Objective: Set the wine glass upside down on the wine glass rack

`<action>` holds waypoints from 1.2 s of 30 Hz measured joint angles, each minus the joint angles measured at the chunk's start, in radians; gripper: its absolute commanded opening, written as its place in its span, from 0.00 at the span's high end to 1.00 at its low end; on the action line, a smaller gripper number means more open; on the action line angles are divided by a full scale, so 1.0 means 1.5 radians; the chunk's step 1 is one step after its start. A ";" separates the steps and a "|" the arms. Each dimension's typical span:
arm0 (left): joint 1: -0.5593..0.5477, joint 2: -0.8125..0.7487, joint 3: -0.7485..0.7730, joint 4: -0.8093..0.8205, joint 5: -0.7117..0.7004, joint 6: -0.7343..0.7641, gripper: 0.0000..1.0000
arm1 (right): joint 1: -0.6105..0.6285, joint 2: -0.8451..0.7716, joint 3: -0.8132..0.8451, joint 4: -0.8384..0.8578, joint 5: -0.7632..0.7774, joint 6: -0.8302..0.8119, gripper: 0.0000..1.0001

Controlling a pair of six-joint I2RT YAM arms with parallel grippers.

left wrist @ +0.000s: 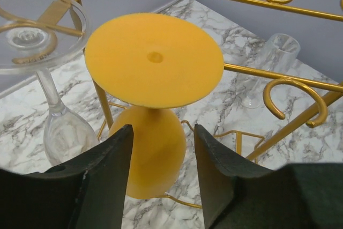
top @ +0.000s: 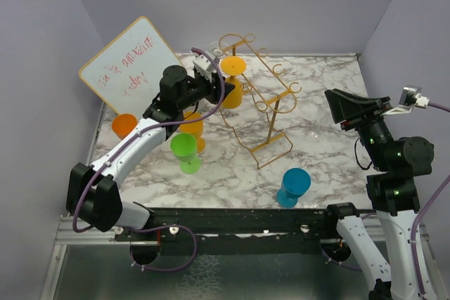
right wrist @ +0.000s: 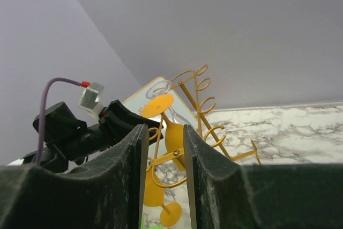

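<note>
Left gripper [left wrist: 163, 130]: black fingers spread wide, flanking the bowl of the opaque yellow wine glass [left wrist: 154, 60], contact unclear; the glass is inverted at frame centre, flat round foot uppermost, against the thin gold wire wine glass rack [left wrist: 252, 71]. Right gripper [right wrist: 165, 132]: fingers narrowly parted, empty. One clear stemmed glass [left wrist: 64, 135], inverted, lower left

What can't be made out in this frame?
- Top view: red writing on the whiteboard is too small to read.
- Left wrist view: the foot of the yellow wine glass hides whether its stem sits in the wine glass rack.
- Top view: the left arm hides part of a second yellow glass.
</note>
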 measured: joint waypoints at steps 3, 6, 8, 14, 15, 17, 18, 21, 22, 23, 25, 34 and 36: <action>0.000 -0.025 -0.022 -0.011 -0.004 -0.010 0.37 | 0.000 0.001 0.001 -0.033 0.013 -0.005 0.58; 0.000 -0.061 -0.048 -0.023 -0.013 -0.023 0.28 | 0.000 0.004 0.008 -0.087 0.028 -0.018 0.52; 0.000 -0.085 -0.061 -0.032 -0.020 -0.031 0.23 | 0.000 0.010 0.019 -0.132 0.035 -0.027 0.50; 0.000 -0.173 -0.095 -0.072 -0.049 -0.070 0.02 | 0.000 0.038 0.066 -0.304 0.067 -0.052 0.48; 0.000 -0.191 -0.101 -0.081 -0.053 -0.077 0.01 | 0.000 0.043 0.073 -0.338 0.070 -0.057 0.48; 0.000 -0.220 -0.109 -0.099 -0.061 -0.093 0.01 | 0.000 0.056 0.090 -0.411 0.071 -0.070 0.47; 0.000 -0.233 -0.113 -0.104 -0.064 -0.098 0.01 | 0.000 0.065 0.099 -0.448 0.070 -0.078 0.46; 0.000 -0.275 -0.124 -0.131 -0.078 -0.117 0.01 | 0.000 0.090 0.118 -0.555 0.069 -0.102 0.43; 0.000 -0.286 -0.128 -0.137 -0.081 -0.120 0.01 | 0.000 0.093 0.118 -0.589 0.069 -0.109 0.42; 0.000 -0.299 -0.133 -0.143 -0.085 -0.125 0.01 | 0.000 0.094 0.116 -0.623 0.069 -0.116 0.41; 0.000 -0.324 -0.146 -0.152 -0.094 -0.134 0.01 | 0.000 0.093 0.105 -0.680 0.067 -0.126 0.38; 0.000 -0.395 -0.214 -0.141 -0.122 -0.162 0.01 | 0.000 0.076 0.079 -0.848 0.021 -0.162 0.29; 0.000 -0.404 -0.228 -0.133 -0.128 -0.166 0.01 | 0.000 0.067 0.070 -0.868 0.003 -0.165 0.29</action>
